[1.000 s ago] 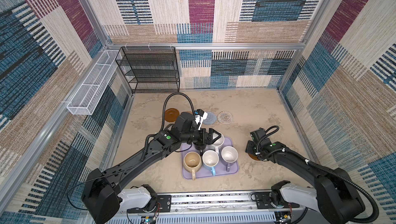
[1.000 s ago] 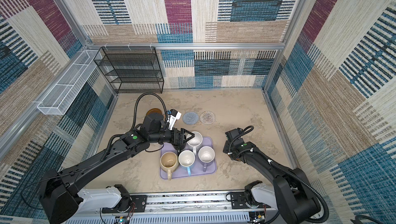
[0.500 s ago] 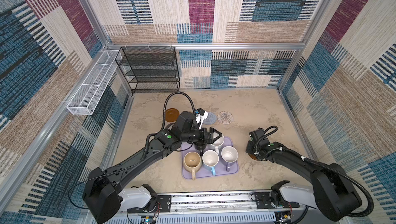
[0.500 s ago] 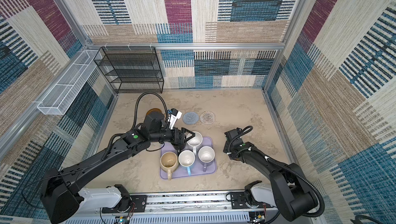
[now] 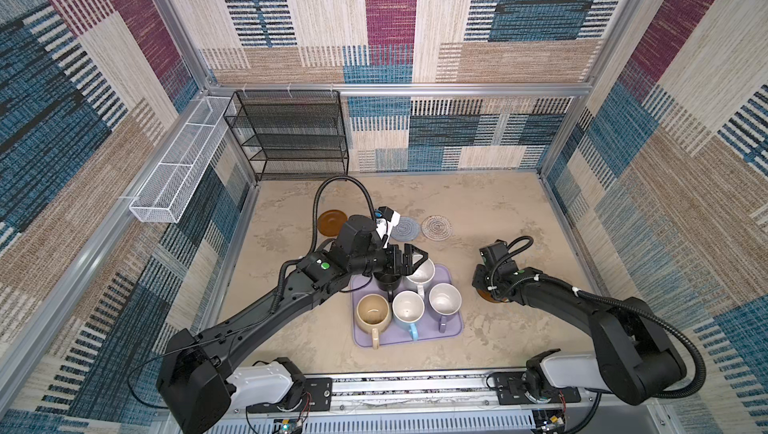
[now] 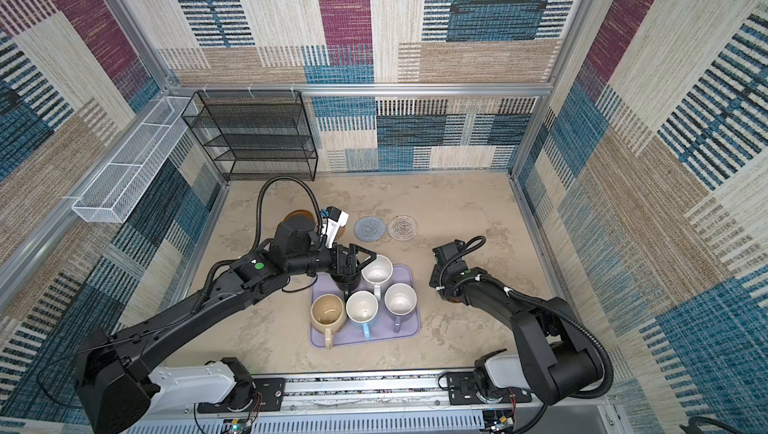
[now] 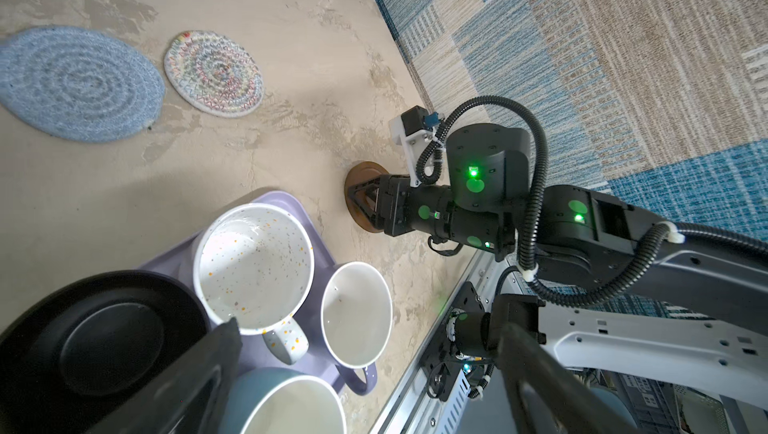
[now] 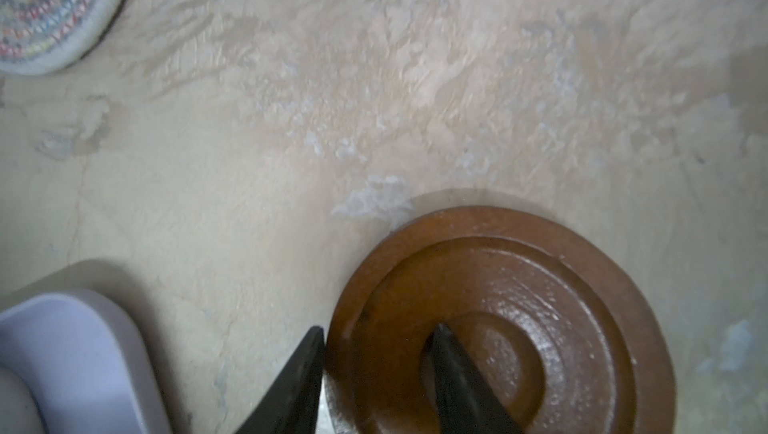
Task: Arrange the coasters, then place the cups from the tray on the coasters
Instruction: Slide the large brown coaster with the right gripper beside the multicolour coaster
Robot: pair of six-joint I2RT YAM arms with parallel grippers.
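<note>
Black mesh shelf rack (image 5: 291, 137) stands against the back wall; white wire basket (image 5: 178, 166) hangs beside it.

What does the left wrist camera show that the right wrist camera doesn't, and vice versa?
Only the left wrist view: the black mug, lavender mug and light blue mug, the blue-grey coaster, and the right arm. Only the right wrist view: the fingers of the right tool straddling the rim of the brown coaster, one outside, one on the disc. Both: that coaster, the white-grey coaster, a corner of the tray, the table, and perhaps the speckled mug, a pale sliver from the right wrist.
</note>
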